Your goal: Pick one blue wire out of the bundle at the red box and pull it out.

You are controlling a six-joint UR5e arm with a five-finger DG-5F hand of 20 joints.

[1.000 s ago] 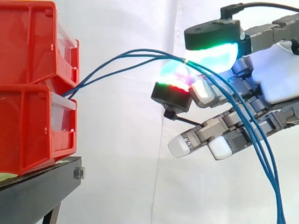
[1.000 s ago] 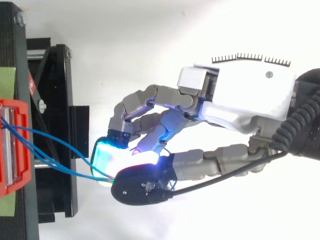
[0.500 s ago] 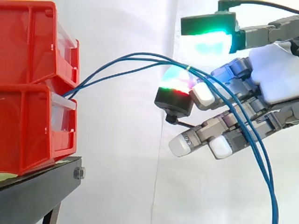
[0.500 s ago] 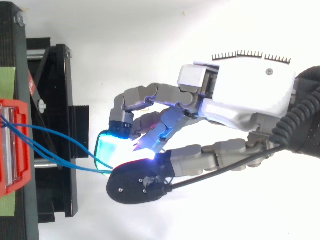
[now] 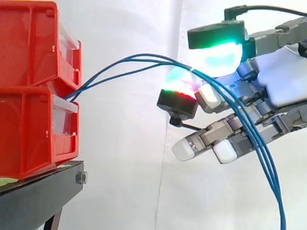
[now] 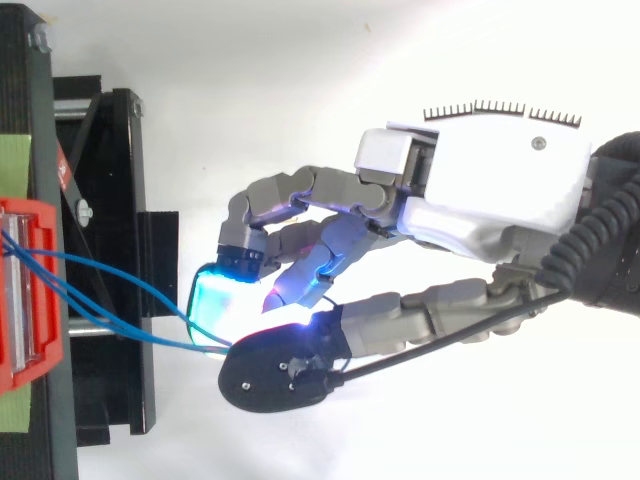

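Three blue wires (image 5: 144, 60) arc from the red box (image 5: 29, 124) at frame left to the hand (image 5: 288, 76) at right. Its upper pad (image 5: 214, 53), lifted a moment ago, has dropped back; the fingers (image 5: 177, 98) pinch the bundle, seemingly not one wire.

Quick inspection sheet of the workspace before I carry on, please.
Surface: black stand carrying two stacked red bins.
Job's things: blue wires leave the gap between the bins and arch to the hand.
Clutter: nothing seen.
Hand: hand right of the bins, pads pinching the wires right of their crest.
Cables: past the hand, the wires hang down to the side view's lower edge.
Surroundings: white curtain.
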